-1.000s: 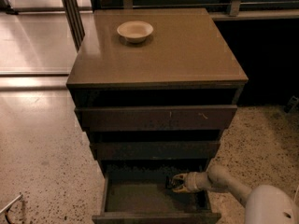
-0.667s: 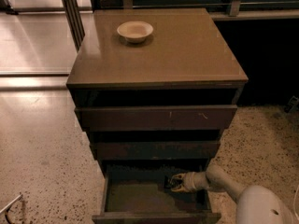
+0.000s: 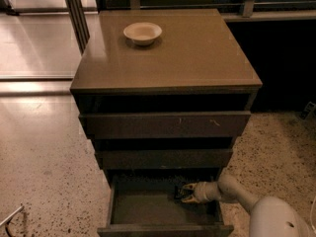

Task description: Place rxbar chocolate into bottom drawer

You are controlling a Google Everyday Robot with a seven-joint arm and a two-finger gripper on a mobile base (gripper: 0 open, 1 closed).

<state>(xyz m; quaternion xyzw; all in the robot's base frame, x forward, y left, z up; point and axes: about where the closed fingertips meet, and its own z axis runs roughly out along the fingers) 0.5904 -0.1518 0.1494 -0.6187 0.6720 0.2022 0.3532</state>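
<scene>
The bottom drawer is pulled open at the foot of the brown cabinet and shows its dull olive-brown floor. My gripper reaches in from the right and sits low over the drawer's right rear part. Its pale fingers are opening around a small dark flat object, the rxbar chocolate, which lies on the drawer floor. Most of the wrapper is hidden by the fingers and by shadow.
A round beige bowl stands on the cabinet top. Two closed drawer fronts overhang the open drawer. My white arm and base are at lower right. There is speckled floor on both sides and a glass partition at back left.
My gripper has stayed almost in place inside the drawer and is opening around the dark bar. The arm's elbow and base have shifted slightly to the left.
</scene>
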